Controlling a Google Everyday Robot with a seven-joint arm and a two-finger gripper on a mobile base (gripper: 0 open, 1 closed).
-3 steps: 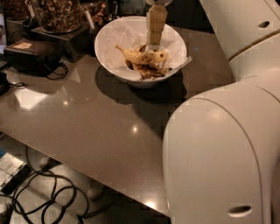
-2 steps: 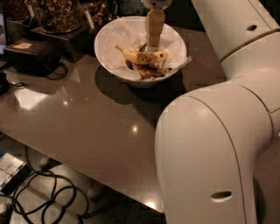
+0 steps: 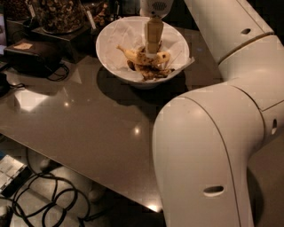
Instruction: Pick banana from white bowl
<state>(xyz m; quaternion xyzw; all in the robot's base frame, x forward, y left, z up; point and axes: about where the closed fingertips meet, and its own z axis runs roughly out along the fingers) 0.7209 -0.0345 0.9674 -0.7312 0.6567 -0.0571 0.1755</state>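
Observation:
The white bowl (image 3: 106, 46), lined with crinkled white paper, stands at the back of the dark table. The speckled yellow banana (image 3: 133, 55) lies across its middle, stem pointing left, with dark brown peel scraps (image 3: 155, 72) just in front of it. My gripper (image 3: 151, 52) reaches straight down toward the bowl from above. Its tan tip is above the banana's middle and hides part of it. Nothing is lifted; the banana rests in the bowl.
A glass jar of brown nuts (image 3: 57, 13) stands behind the bowl at the left. A black device with a cord (image 3: 31, 53) sits at the table's left. My own white arm (image 3: 208, 150) fills the right foreground. Cables (image 3: 49, 199) lie on the floor beyond the table's near edge (image 3: 88, 170).
My gripper has shifted slightly left and down toward the banana. The arm's big elbow has swung a little to the left. The banana and bowl have not moved.

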